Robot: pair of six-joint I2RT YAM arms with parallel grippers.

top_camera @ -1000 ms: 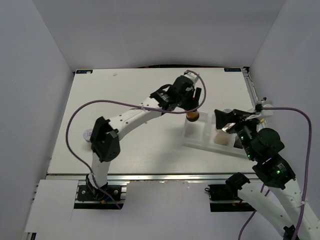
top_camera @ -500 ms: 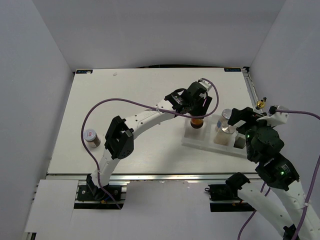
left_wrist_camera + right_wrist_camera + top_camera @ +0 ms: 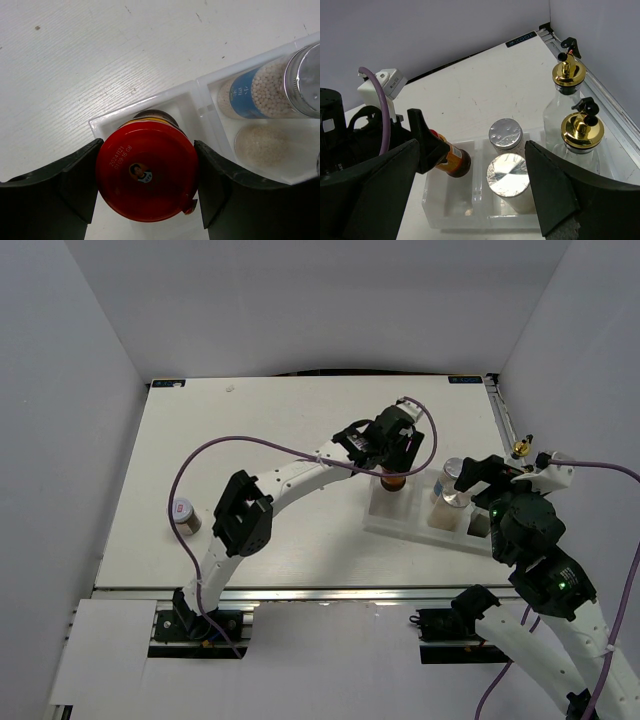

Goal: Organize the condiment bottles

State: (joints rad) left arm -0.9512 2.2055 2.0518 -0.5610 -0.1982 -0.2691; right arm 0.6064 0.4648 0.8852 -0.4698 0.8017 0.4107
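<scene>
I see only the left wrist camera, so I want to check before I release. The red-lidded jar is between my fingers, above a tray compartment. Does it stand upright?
Observer: No. In the right wrist view the red-lidded jar leans, with its base low in the left compartment of the tray.
Operator: What is the right gripper doing?
Observer: The right gripper is open, close to the two shakers.
Operator: Is any container outside the tray?
Observer: Yes, a small jar stands alone at the left of the table.
</scene>
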